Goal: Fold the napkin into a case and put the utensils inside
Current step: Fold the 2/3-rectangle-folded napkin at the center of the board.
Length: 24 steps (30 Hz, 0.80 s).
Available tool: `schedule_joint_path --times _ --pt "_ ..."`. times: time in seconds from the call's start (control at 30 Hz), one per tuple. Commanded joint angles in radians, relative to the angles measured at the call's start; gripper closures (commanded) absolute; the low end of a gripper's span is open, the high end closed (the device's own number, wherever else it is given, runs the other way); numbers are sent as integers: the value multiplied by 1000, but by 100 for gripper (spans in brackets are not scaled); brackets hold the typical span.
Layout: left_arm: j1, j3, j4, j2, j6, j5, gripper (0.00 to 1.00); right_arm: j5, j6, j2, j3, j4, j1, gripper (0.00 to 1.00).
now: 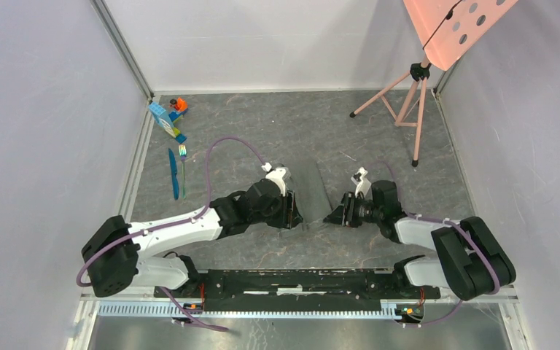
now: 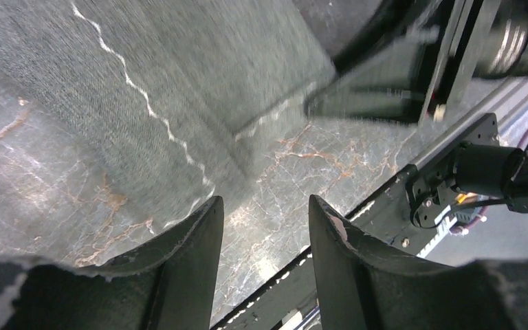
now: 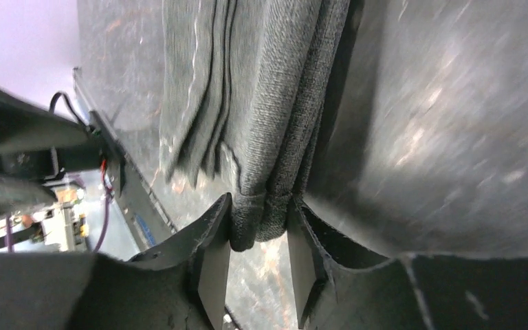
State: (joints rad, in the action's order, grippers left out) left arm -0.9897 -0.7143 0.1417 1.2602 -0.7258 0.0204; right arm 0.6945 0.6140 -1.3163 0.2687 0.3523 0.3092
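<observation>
The dark grey napkin (image 1: 312,188) lies folded in layers between the two grippers, its pale stitched line showing in the left wrist view (image 2: 199,75). My right gripper (image 1: 339,211) pinches a bunched, layered edge of the napkin (image 3: 275,103) between both fingertips (image 3: 261,206). My left gripper (image 1: 292,213) hovers at the napkin's near left corner. Its jaws (image 2: 265,206) stand apart over bare table with nothing between them. The blue knife (image 1: 173,175) and the fork (image 1: 183,164) lie side by side far left, away from both grippers.
Blue and orange toy blocks (image 1: 168,117) sit at the back left beyond the utensils. A pink tripod (image 1: 408,109) carrying a pink perforated board (image 1: 456,25) stands back right. The black mounting rail (image 1: 299,281) runs along the near edge. Grey walls close three sides.
</observation>
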Motion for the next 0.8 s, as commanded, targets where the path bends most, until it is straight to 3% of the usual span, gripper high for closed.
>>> schedule_joint_path --times 0.0,0.03,0.1,0.17,0.27,0.33,0.43,0.6,0.77 --pt "-11 -43 43 -7 12 100 45 -82 280 67 -145 302 123 68" --pt "-15 -42 58 -12 20 112 45 -138 324 79 -169 341 181 73" --pt "-24 -34 87 -30 37 145 45 -239 400 103 -200 409 293 73" --pt "-46 -20 110 -55 50 180 44 -304 400 122 -191 405 373 65" --pt "-101 6 129 -92 42 233 43 -356 294 192 -159 220 359 33" --pt "-162 5 140 -91 31 269 30 -410 149 276 -113 -19 301 15" --pt "-261 -61 187 -21 17 349 22 -413 -16 373 -72 -227 139 4" --pt "-411 -290 352 235 51 504 19 -278 -200 407 -33 -376 -154 2" --pt "-455 -465 473 432 101 577 20 15 -213 286 -68 -292 -362 7"
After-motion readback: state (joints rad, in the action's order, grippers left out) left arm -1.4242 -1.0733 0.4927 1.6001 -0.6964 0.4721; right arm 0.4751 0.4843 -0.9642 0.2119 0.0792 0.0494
